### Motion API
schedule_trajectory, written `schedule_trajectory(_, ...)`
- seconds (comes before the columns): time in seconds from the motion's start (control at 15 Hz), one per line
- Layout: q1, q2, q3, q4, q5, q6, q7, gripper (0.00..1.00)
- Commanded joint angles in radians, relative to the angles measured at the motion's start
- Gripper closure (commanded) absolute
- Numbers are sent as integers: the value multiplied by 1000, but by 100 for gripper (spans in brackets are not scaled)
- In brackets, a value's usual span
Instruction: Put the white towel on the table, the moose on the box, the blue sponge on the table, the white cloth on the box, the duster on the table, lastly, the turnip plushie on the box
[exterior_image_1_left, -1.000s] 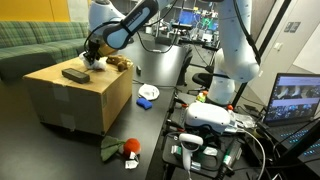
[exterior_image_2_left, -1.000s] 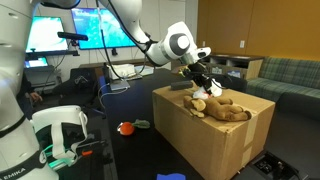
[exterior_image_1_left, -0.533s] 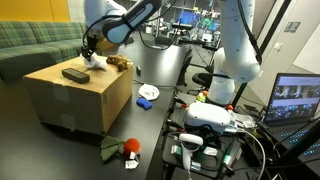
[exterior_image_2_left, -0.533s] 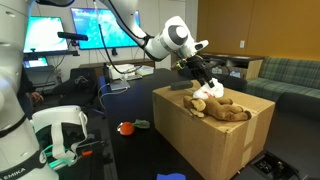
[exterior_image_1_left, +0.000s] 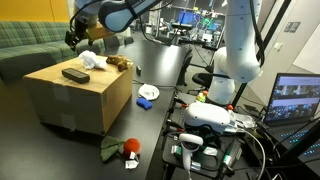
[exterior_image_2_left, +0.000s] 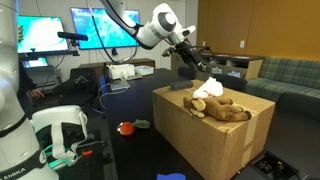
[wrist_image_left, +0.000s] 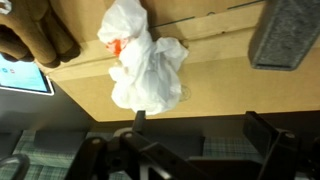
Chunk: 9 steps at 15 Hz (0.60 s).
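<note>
The white cloth (wrist_image_left: 145, 55) lies bunched on the box (wrist_image_left: 220, 75), between the moose (wrist_image_left: 35, 35) and the black duster (wrist_image_left: 290, 30). My gripper (wrist_image_left: 200, 130) hangs open and empty above the box, its fingers clear of the cloth. In both exterior views the gripper (exterior_image_1_left: 76, 38) (exterior_image_2_left: 193, 58) is lifted off the box top (exterior_image_1_left: 55, 85) (exterior_image_2_left: 250, 125). The cloth (exterior_image_1_left: 93, 60) (exterior_image_2_left: 208, 88), moose (exterior_image_1_left: 120, 62) (exterior_image_2_left: 225, 108) and duster (exterior_image_1_left: 75, 74) rest there. On the table (exterior_image_1_left: 160, 125) lie the white towel (exterior_image_1_left: 148, 93), a blue sponge (exterior_image_1_left: 146, 103) beside it, and the turnip plushie (exterior_image_1_left: 122, 148) (exterior_image_2_left: 128, 128).
A green sofa (exterior_image_1_left: 30, 45) stands behind the box. A white device with cables (exterior_image_1_left: 210, 118) and a laptop (exterior_image_1_left: 295, 100) take up the table's right side. My own arm's base (exterior_image_1_left: 235, 60) stands by the table, with monitors (exterior_image_2_left: 100, 25) behind.
The gripper has opened and let go of the white cloth, which stays on the box. The arm has lifted up and away from the box top.
</note>
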<state>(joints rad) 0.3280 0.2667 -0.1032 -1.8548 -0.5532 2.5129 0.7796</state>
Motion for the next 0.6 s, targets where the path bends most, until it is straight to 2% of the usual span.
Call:
schedule_trajectory(0.0, -36, -20, 71, -31, 80, 52, -8, 0)
schedule_trajectory(0.53, -55, 43, 136, -68, 263, 121, -74, 0)
